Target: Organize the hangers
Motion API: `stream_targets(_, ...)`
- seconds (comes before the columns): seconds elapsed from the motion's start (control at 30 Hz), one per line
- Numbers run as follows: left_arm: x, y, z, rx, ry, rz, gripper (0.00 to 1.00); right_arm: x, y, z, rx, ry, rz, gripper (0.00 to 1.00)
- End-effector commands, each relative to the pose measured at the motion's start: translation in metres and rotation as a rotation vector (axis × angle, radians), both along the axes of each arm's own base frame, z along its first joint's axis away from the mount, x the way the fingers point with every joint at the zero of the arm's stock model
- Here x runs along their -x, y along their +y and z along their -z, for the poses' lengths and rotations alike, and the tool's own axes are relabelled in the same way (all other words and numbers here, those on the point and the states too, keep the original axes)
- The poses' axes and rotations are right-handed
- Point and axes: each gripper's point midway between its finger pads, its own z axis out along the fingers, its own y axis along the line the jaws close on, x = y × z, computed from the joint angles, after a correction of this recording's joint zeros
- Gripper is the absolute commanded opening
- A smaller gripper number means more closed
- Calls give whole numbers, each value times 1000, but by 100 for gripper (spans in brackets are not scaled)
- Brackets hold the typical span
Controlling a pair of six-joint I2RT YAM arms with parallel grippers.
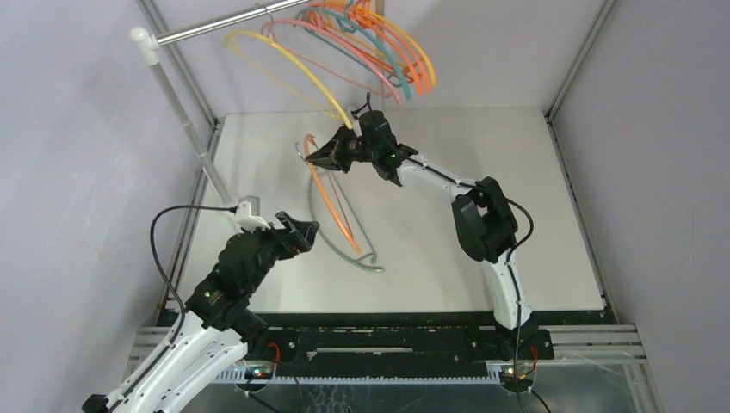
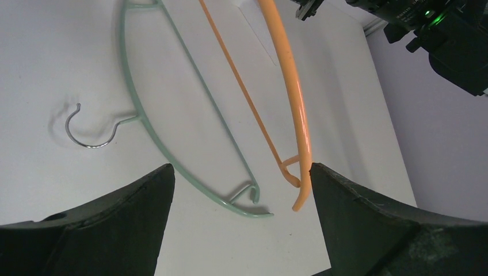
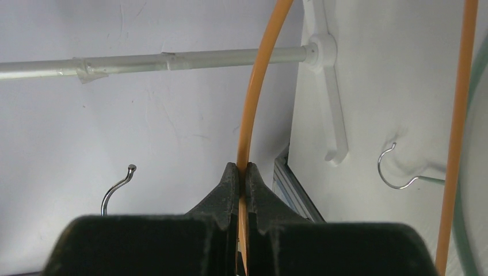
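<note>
My right gripper is shut on an orange hanger near its hook and holds it above the table, its lower end hanging down. In the right wrist view the closed fingers pinch the orange bar, with its metal hook to the left. A teal hanger lies flat on the table; it also shows in the left wrist view. My left gripper is open and empty, well above the table, and the orange hanger's tip is close beside its right finger. Several yellow, pink, teal and orange hangers hang on the rail.
The silver rail runs across the back left on a slanted white post. Its white foot stands on the table's left side. Grey walls and metal frame bars enclose the table.
</note>
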Motion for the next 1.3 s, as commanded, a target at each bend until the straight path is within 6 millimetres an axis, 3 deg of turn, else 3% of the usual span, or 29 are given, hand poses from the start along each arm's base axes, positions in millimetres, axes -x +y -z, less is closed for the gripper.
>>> stream_targets(0.0, -1, -9, -11, 45, -4, 23, 92, 5, 0, -52, -41, -122, -1, 0)
stream_targets(0.13, -15, -24, -29, 47, -34, 55, 92, 20, 17, -56, -26, -149, -51, 0)
stream_targets(0.3, -21, -33, -42, 57, -60, 86, 93, 15, 15, -41, -4, -114, -42, 0)
stream_targets(0.57, -3, -36, -62, 79, -96, 159, 93, 6, 14, -17, 57, -130, -37, 0)
stream_targets(0.73, -7, -43, -53, 70, -64, 176, 93, 7, 17, -18, 93, -176, -54, 0)
stream_targets(0.9, -19, -60, -45, 69, -35, 212, 92, 21, 25, -24, 105, -212, -99, 0)
stream_targets(0.93, -21, -64, -43, 60, -23, 224, 89, 24, 27, -24, 107, -224, -113, 0)
stream_targets(1.27, -35, -71, -2, 23, 96, 199, 90, 49, 23, -32, 131, -329, -234, 0)
